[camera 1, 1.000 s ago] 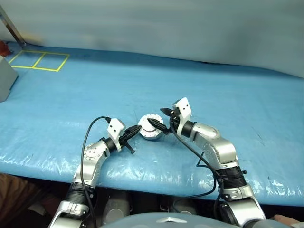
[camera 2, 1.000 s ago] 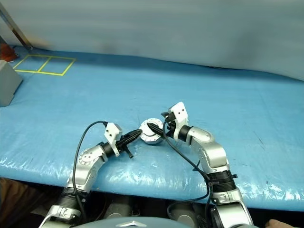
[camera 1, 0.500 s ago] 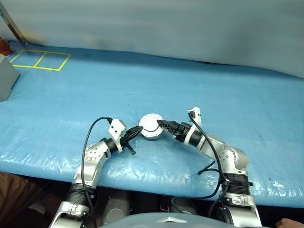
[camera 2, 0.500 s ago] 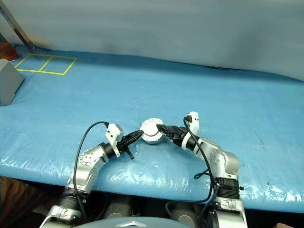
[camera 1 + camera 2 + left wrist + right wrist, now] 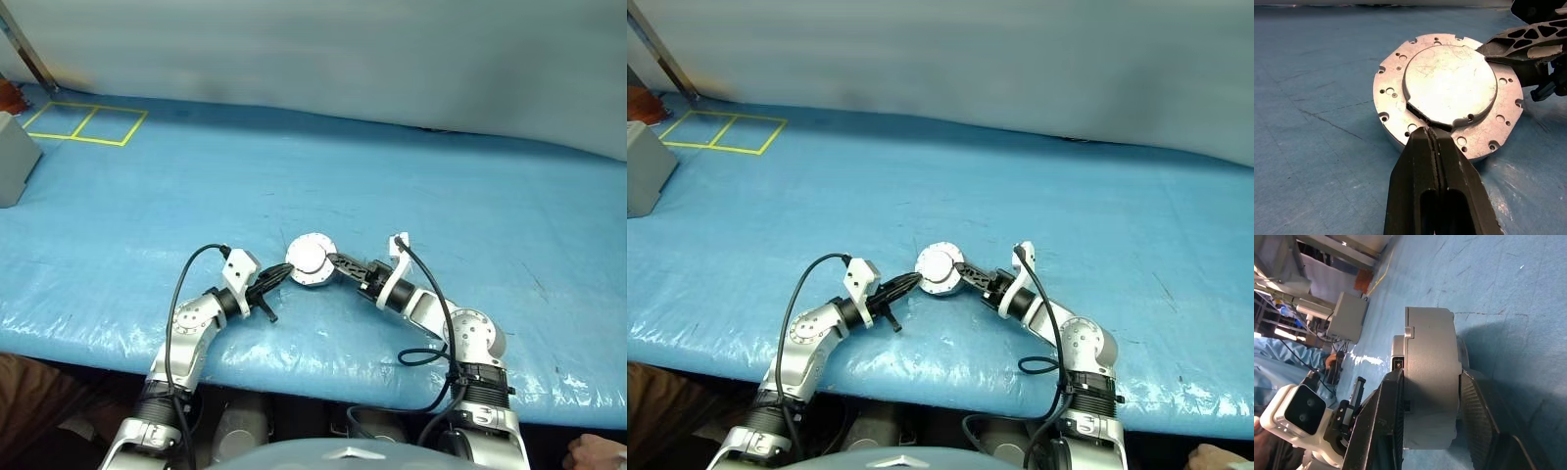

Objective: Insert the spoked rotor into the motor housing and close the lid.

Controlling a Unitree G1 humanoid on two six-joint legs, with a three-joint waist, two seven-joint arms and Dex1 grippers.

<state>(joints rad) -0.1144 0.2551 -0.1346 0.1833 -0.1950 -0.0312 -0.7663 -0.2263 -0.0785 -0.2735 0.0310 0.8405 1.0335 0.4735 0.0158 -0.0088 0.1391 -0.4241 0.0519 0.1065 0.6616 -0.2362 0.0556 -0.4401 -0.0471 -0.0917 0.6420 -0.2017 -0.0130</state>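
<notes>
motor housing (image 5: 1448,93) lid down | right jaws clamp its top and underside | left jaws shut at rim

Closed lid hides the motor's inside

The lid (image 5: 1449,85) lies shut on the motor housing (image 5: 1431,377), so windings and any spoked rotor within cannot be seen. The grey box (image 5: 12,157) at the far left is cut by the picture's edge. The right gripper (image 5: 1432,428) covers the housing's near-right rim; its finger bases run off the wrist view.

A lab: taped tabletop squares (image 5: 80,123) (yellow), grey equipment box (image 5: 14,159).
</notes>
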